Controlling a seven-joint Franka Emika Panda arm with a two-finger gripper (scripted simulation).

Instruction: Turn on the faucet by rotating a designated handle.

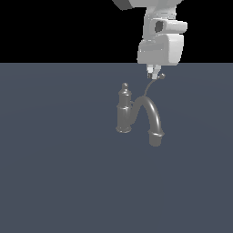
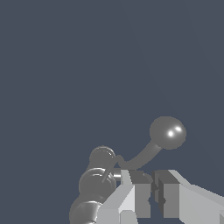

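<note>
Grey arched-spout metal faucet (image 1: 136,116) stands below the white gripper (image 1: 154,75), its thin curved wire handle (image 1: 149,86) rising to a ball tip just beside the fingertips; wrist view: jaws nearly closed, holding nothing, ball tip (image 2: 167,132) just beyond them.

Around your gripper (image 1: 154,75): open floor (image 1: 54,182) on all sides.
In your way: handle (image 1: 149,86), faucet (image 1: 136,116) just below.
</note>
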